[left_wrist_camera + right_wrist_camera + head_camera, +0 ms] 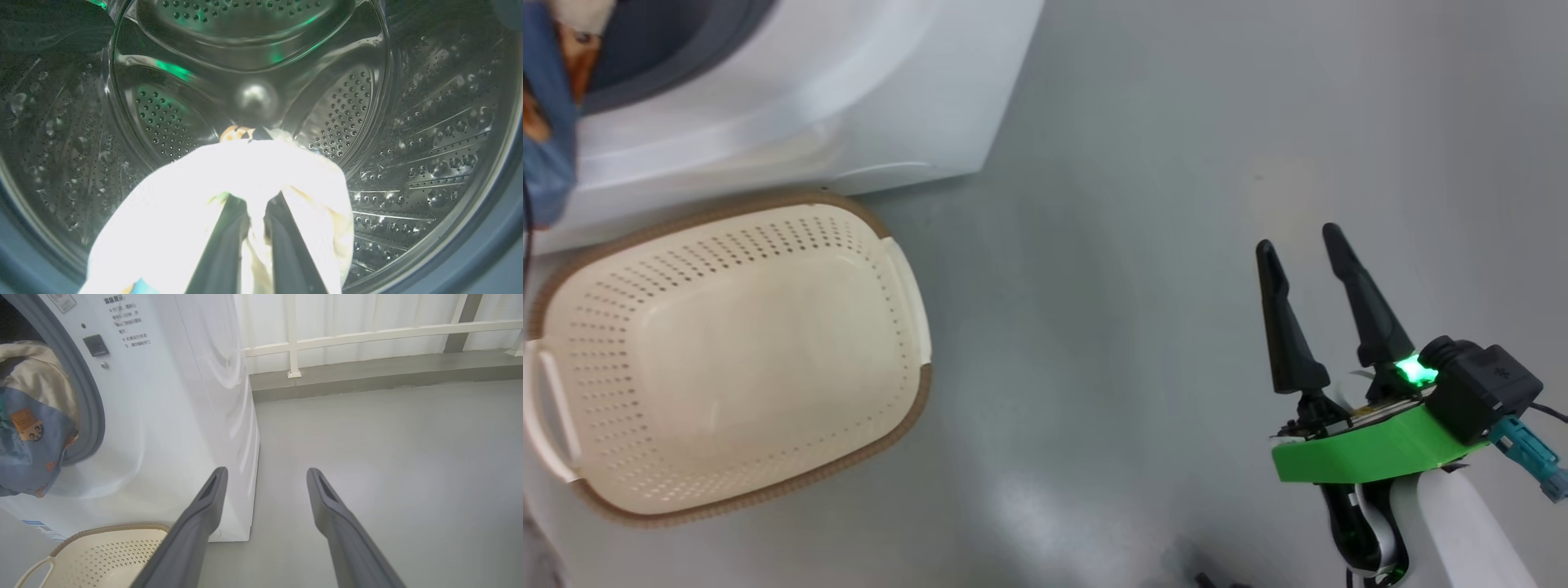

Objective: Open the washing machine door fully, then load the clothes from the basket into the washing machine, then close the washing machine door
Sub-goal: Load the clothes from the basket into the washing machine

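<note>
- My left gripper [257, 200] is inside the steel drum [429, 134] of the washing machine [792, 106]. Its fingers are clamped together on a fold of the cream garment [229, 171].
- Key relation: the cream garment bunches over and ahead of my fingertips, towards the back wall of the drum. A blue edge of cloth shows low beside my fingers, on the mouth side.
- The blue garment [32, 457] hangs at the drum mouth. It drapes over the lower part of the grey gasket [88, 408], with cream cloth directly above it.
- Judgement: the load's long axis runs from the mouth into the drum, roughly along my left fingers. The trailing end lies behind the grip.
- Next move requirement: carry the load deeper along that axis before release. Otherwise the blue end may stay across the gasket, where the door has to seat.
- The basket [727, 269] stands on the floor [1135, 245] just in front of the machine, with no clothes in it.
- My right gripper [1298, 237] hangs over the floor with its fingers spread wide, holding nothing. It is well apart from the mouth, so the left arm is the nearer one.
</note>
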`<state>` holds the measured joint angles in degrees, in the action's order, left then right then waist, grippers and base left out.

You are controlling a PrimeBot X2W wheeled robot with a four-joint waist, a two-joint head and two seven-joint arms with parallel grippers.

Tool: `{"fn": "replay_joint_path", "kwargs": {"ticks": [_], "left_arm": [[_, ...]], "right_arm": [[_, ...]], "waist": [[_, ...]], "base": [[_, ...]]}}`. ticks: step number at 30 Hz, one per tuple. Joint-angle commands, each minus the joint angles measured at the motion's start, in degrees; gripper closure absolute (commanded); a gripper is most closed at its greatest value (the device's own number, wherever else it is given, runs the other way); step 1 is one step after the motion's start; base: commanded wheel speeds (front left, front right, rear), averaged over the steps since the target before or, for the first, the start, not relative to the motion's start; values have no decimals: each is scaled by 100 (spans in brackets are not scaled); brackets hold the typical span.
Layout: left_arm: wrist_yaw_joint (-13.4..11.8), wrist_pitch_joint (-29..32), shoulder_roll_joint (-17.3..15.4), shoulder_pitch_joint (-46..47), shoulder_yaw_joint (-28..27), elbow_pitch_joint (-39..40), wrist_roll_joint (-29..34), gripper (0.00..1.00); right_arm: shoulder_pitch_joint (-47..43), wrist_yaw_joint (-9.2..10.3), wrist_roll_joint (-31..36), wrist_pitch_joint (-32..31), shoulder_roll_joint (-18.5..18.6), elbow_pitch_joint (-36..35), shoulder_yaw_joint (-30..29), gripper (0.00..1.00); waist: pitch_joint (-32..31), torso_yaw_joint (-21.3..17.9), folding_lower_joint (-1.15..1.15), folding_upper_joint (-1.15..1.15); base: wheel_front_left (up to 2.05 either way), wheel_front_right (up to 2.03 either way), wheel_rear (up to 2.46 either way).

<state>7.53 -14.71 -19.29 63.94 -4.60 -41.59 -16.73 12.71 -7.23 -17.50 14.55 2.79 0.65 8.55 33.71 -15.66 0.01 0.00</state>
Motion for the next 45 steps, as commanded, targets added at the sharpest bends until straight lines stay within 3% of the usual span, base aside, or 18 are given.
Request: {"fn": "replay_joint_path", "kwargs": {"ticks": [1,11,23,24,25,26,27,45], "left_arm": [[-4,-29,-311,172,-32,76,100,100],[-4,-29,-502,995,68,36,7,100],[-4,-29,-652,1177,523,307,-8,98],[-4,-29,-678,1166,552,267,-8,84],[-4,-29,-695,1156,547,224,-23,57],[-4,-29,-707,1144,528,188,-38,16],[-4,-29,-712,1127,505,144,-53,0],[-4,-29,-599,760,340,-71,32,0]], "right_arm": [[39,-25,-64,45,12,-145,135,0],[136,-25,-238,45,10,-195,214,0],[242,-25,-285,45,10,-228,227,0],[253,-25,-290,45,10,-228,237,0],[264,-25,-295,45,10,-228,249,0],[274,-25,-301,45,10,-229,258,0],[283,-25,-307,45,10,-229,262,0],[275,-25,-307,45,9,-206,196,0]], "waist": [[137,-138,-1,0],[353,-310,-1,0],[497,-319,-1,0],[503,-323,-1,0],[507,-330,-1,0],[512,-336,-1,0],[513,-341,-1,0],[396,-254,-1,0]], "base": [[0,0,0],[0,0,0],[0,0,0],[0,0,0],[0,0,0],[0,0,0],[0,0,0],[0,0,0]]}}
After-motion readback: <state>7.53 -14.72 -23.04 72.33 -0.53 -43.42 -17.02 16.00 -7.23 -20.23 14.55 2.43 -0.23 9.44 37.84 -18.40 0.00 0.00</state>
